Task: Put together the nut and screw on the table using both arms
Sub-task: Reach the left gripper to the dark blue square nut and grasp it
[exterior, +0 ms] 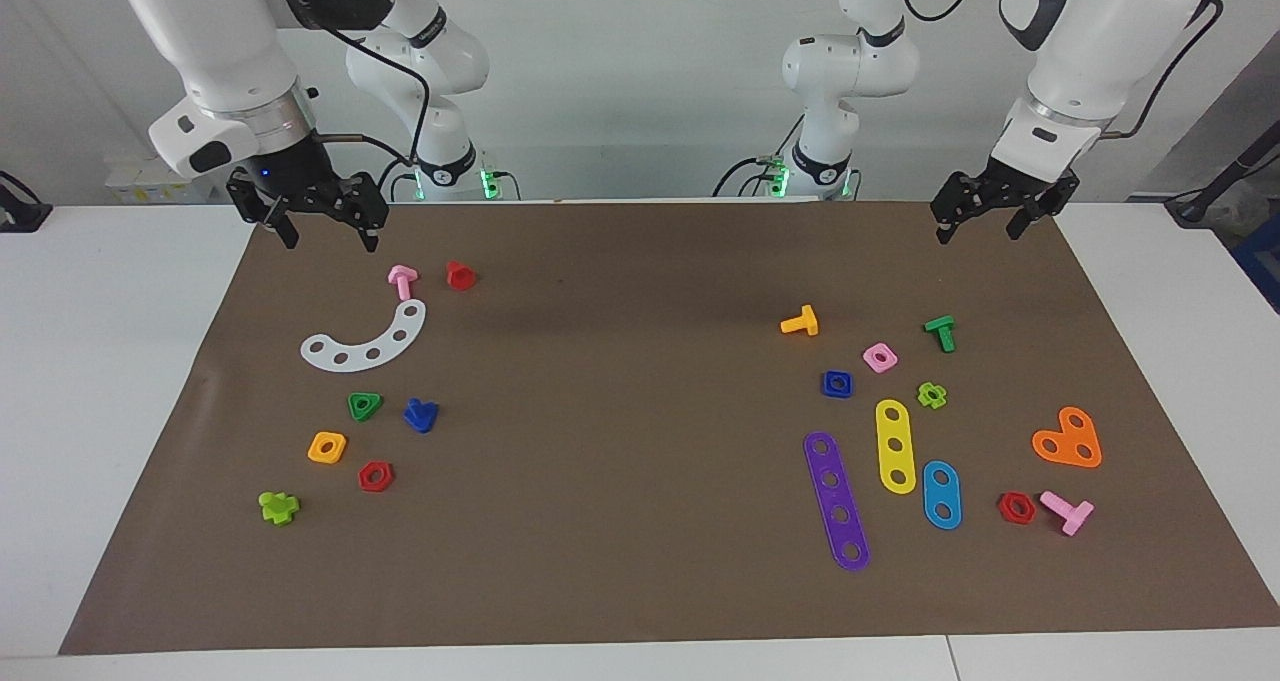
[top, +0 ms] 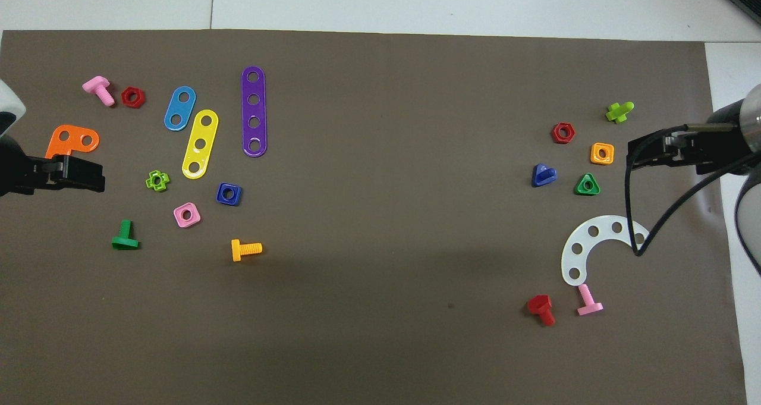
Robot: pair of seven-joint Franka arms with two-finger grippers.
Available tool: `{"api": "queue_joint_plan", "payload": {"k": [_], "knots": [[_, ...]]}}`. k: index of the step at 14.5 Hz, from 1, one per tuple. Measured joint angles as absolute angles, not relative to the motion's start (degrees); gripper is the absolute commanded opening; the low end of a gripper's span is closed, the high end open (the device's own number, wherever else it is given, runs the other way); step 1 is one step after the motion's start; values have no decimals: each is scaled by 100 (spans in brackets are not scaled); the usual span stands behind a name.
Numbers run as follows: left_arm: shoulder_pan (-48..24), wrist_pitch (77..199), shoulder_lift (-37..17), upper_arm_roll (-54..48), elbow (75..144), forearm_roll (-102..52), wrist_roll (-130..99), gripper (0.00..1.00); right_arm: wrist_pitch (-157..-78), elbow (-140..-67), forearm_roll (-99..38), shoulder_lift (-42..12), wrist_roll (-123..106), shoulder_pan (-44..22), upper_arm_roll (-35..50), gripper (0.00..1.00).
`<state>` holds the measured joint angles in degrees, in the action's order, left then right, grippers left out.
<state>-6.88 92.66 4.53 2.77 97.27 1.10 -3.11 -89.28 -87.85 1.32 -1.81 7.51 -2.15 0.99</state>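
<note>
The dark-blue square nut (exterior: 838, 384) (top: 229, 194) lies flat on the brown mat (exterior: 640, 521) toward the left arm's end, beside a pink square nut (exterior: 880, 357). The dark-blue screw (exterior: 421, 415) (top: 543, 175) lies on the mat toward the right arm's end, beside a green triangular nut (exterior: 364, 405). My left gripper (exterior: 980, 231) (top: 98, 176) hangs open and empty high over the mat's left part. My right gripper (exterior: 328, 236) (top: 633, 155) hangs open and empty high over the mat's right part. Neither touches anything.
Around the nut lie a yellow bolt (exterior: 801, 321), a green bolt (exterior: 941, 332), purple (exterior: 837, 499), yellow and blue strips and an orange plate (exterior: 1068, 439). Around the screw lie a white arc (exterior: 366, 340), a pink bolt (exterior: 402, 280), a red bolt (exterior: 460, 275) and an orange-yellow nut (exterior: 327, 447).
</note>
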Motion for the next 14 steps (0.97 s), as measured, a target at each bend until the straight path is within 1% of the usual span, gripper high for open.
{"api": "queue_joint_plan", "payload": {"k": [3,5,9,12,14], "knots": [[-683,9325,452,279,9774,45,-293,100,-8928,-8785,132,-181,751,-214,98,100],[-685,9605,429,276,9979,-91,-293,99,-8925,-8785,132,-181,751,-214,98,100],[-733,10529,219,228,10805,-176,-290,98,-8788,-8785,132,-174,751,-200,92,99],[-998,11369,49,197,11440,-190,-314,98,-8834,-8785,132,-169,751,-199,94,92],[-1212,11874,0,184,11851,-192,-484,98,-8946,-8794,132,-169,751,-201,94,91]]}}
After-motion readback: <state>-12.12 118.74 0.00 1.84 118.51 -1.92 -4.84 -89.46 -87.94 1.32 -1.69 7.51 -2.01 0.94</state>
